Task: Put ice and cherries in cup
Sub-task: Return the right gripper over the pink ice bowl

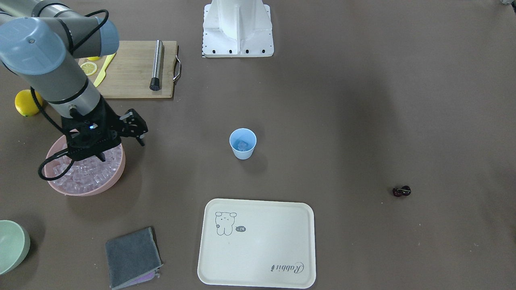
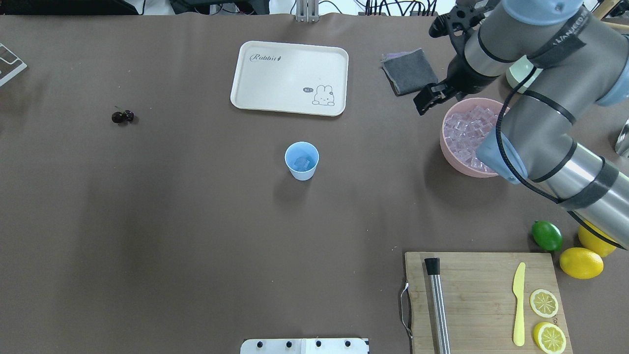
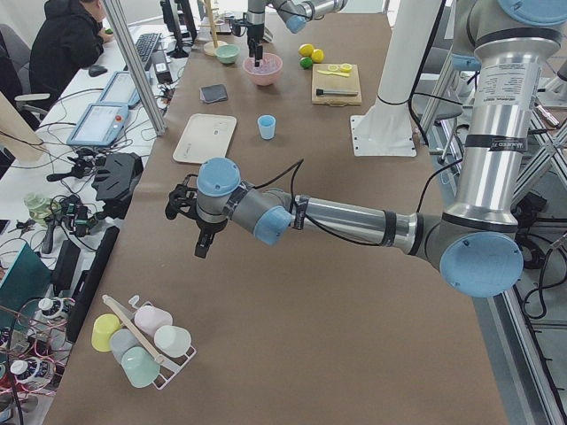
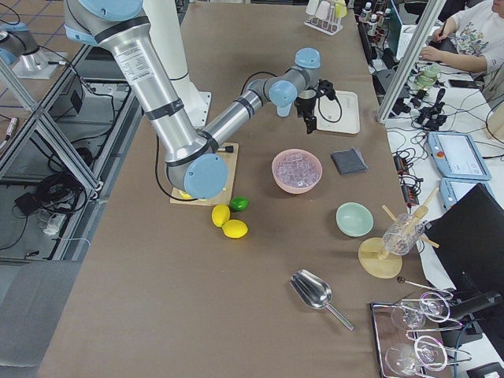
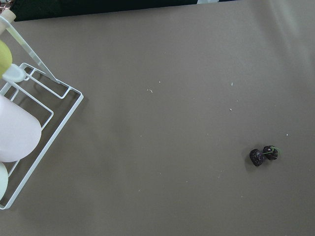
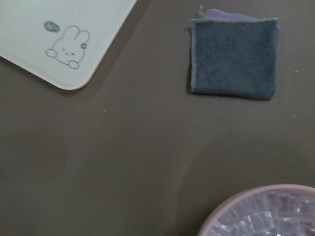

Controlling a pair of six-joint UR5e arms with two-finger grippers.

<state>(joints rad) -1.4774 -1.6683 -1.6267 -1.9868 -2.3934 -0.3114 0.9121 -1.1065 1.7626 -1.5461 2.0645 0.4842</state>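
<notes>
The light-blue cup stands upright mid-table with an ice cube inside; it also shows in the overhead view. The dark cherries lie alone on the table, far from the cup, and show in the left wrist view. The pink bowl is full of ice cubes. My right gripper hovers over the bowl's edge nearest the cup, fingers apart and empty. My left gripper shows only in the exterior left view, above the table near the cherries; it is open.
A cream tray, a grey cloth and a pale green bowl lie toward the operators' side. A cutting board holds a metal muddler, a yellow knife and lemon slices. A wire cup rack is near the left wrist.
</notes>
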